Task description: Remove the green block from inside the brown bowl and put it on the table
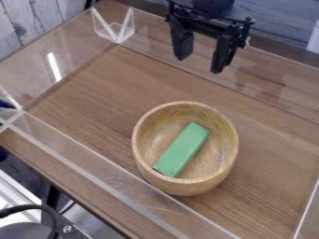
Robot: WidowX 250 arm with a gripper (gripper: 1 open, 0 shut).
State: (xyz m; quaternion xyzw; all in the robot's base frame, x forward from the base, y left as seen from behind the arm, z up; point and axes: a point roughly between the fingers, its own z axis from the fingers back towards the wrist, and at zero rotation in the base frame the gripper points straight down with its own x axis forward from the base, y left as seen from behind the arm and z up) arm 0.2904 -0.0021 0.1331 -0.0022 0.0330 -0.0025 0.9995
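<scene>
The green block point(182, 150) lies flat inside the brown bowl point(186, 182), slanting from lower left to upper right. The bowl stands on the table point(106, 89) near its front edge. My gripper point(202, 59) hangs above the table behind the bowl, pointing down, its two black fingers spread apart with nothing between them. It is well clear of the bowl and the block.
Low clear acrylic walls point(75, 154) edge the tabletop on the front, left and back. A clear folded bracket point(114, 26) stands at the back left corner. Bare wood-grain surface lies left of and behind the bowl.
</scene>
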